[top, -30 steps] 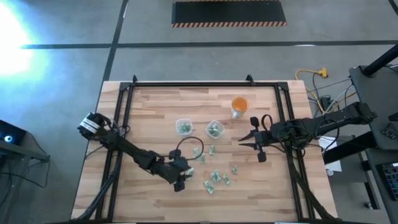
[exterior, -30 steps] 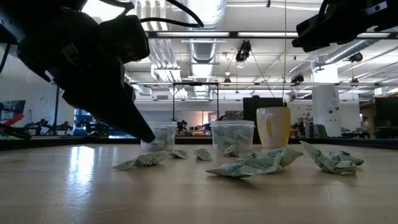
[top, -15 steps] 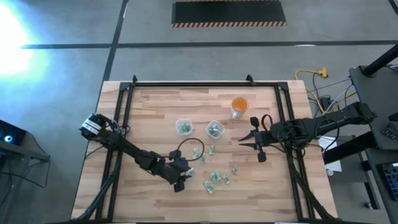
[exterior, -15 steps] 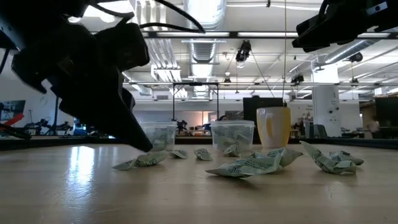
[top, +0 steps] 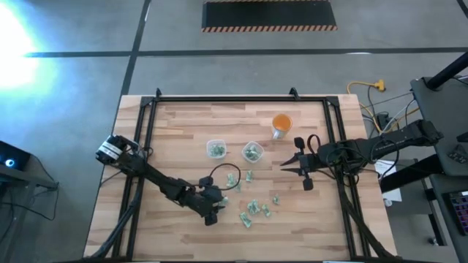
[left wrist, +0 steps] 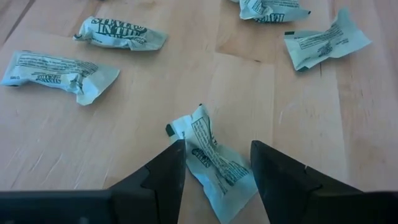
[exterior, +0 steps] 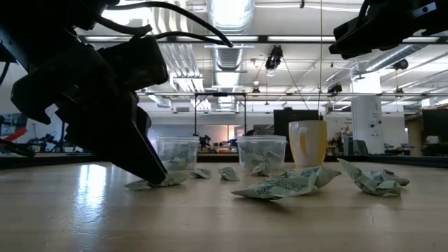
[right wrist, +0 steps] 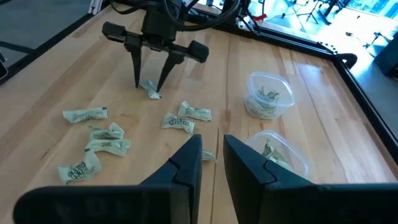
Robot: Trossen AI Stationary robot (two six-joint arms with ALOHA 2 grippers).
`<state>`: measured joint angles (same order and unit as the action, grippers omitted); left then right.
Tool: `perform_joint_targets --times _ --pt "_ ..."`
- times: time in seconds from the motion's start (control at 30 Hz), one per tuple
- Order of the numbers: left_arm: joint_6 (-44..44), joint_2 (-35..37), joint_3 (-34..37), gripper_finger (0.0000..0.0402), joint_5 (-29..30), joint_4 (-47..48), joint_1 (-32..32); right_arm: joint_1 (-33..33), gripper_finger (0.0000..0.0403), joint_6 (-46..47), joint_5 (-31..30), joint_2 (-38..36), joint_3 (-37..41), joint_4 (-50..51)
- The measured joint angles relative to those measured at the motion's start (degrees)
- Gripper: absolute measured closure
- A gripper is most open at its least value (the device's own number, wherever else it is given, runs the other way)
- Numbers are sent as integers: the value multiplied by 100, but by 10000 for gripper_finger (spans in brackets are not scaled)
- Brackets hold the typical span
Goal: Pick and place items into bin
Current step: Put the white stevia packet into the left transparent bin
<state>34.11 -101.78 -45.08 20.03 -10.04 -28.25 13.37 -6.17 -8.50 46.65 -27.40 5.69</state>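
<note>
Several small pale green-and-white wrappers (top: pixel 254 208) lie loose on the wooden table near its front. My left gripper (left wrist: pixel 216 155) is open and low over the table. Its two fingers stand on either side of one crumpled wrapper (left wrist: pixel 214 167), which lies flat on the wood. The right wrist view shows the same wrapper (right wrist: pixel 151 91) between the left gripper's (right wrist: pixel 150 79) fingers. My right gripper (top: pixel 292 163) waits higher up at the right, open by a narrow gap with nothing in it. My left gripper slants down from the table's left side, with one dark finger (left wrist: pixel 166 171) on each side of the wrapper's middle. I cannot tell whether either finger touches the wrapper. The wrapper lies on the table.
Two clear plastic cups (top: pixel 215 149) (top: pixel 252 151) stand mid-table with wrappers inside, and an orange cup (top: pixel 281 124) stands behind them to the right. Black frame rails (top: pixel 146 131) run along the table's left, right and far edges.
My left gripper has sunk a little toward the table, so that its fingertips now stand low around the wrapper. Its fingers have stayed open. The wrappers and my right gripper have kept still.
</note>
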Motion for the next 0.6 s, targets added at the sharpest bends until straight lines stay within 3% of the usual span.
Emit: perform_joint_targets --times 0.6 --pt "-55 63 2 380 7 72 0 0 346 2 -2 0 20 2"
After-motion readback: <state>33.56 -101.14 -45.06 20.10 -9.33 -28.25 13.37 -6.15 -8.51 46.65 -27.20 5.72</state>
